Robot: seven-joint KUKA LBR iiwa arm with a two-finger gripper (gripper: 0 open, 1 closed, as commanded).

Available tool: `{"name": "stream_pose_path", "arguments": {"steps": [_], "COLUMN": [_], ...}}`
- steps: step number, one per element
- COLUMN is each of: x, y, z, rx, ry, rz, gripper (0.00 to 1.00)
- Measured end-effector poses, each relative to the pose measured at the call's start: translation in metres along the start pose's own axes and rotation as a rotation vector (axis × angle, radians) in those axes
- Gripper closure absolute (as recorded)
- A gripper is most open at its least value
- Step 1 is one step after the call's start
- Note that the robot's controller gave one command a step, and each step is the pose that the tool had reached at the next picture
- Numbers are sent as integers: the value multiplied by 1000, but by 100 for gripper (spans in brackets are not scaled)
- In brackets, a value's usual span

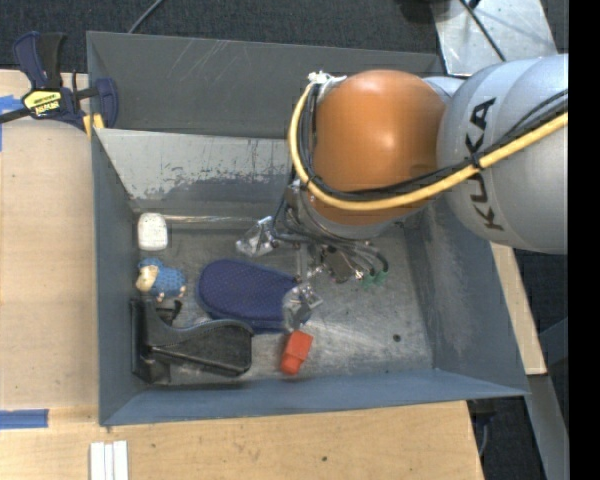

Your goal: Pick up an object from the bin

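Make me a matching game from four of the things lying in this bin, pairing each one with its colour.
Things:
1. small block
2. oval pad
3. little cylinder
4. flat handled tool

Colours:
A. black
B. red
C. white
D. dark blue

Pairs: 1-C, 2-D, 3-B, 4-A.
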State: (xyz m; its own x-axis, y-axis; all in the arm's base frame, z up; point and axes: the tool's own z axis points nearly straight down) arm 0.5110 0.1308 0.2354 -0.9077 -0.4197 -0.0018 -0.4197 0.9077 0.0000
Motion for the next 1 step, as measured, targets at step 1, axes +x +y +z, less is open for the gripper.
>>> {"name": "stream_pose_path", "arguments": {"steps": [1], "x": [-54], "y": [-8], "z": [155], "rx": [-1], "ry": [-6], "rz": [-281], "gripper": [0]}}
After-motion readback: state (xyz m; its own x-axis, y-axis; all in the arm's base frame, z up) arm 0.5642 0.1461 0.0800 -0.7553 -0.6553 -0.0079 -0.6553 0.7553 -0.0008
